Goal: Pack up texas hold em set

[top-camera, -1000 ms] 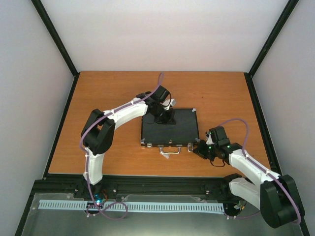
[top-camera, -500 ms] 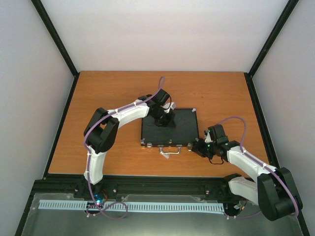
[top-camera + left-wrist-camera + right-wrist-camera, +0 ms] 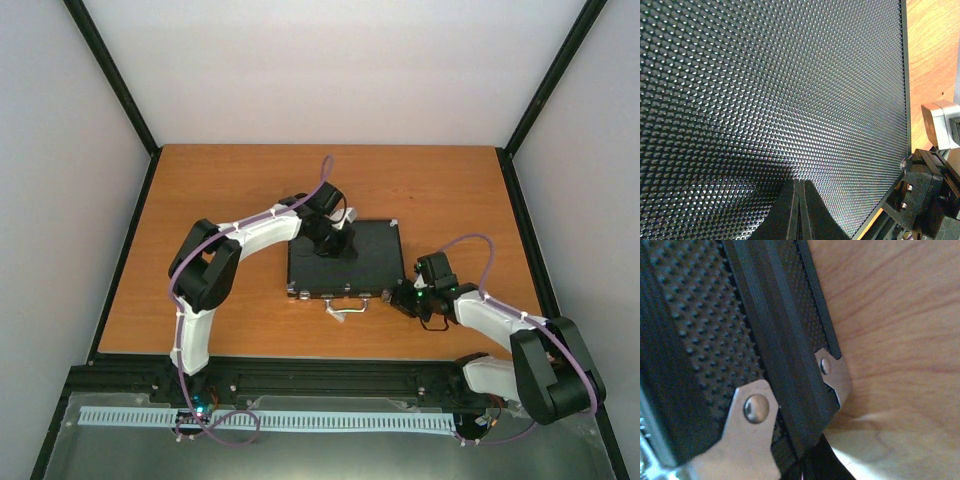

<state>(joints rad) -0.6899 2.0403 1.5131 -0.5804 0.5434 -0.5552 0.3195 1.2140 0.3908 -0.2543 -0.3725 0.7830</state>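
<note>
Left gripper (image 3: 334, 248) stands on the lid of the briefcase (image 3: 365, 265), toward its far-left part. The left wrist view shows its two fingers (image 3: 787, 212) pressed flat together with nothing between them, their tips against the dimpled black surface. Right gripper (image 3: 403, 298) sits at the near-right corner of the case. Its wrist camera sees only a dark sliver of finger below that corner, but the jaws are shut.

Compared with a second ago, the right arm has folded lower. Its forearm now lies flatter along the table (image 3: 220, 200) and its gripper has drawn in closer to the corner. The left wrist has tucked down a little and its tip has stayed over the same spot on the lid.

The briefcase is closed and lies flat near the middle of the wooden table, in the same spot as before. Its silver handle (image 3: 346, 311) lies on the table along the near edge, toward the arm bases.

In the right wrist view, two silver riveted corner plates show against the black shell, a larger one (image 3: 752, 432) and a smaller one (image 3: 834, 374) beside the wood.
</note>
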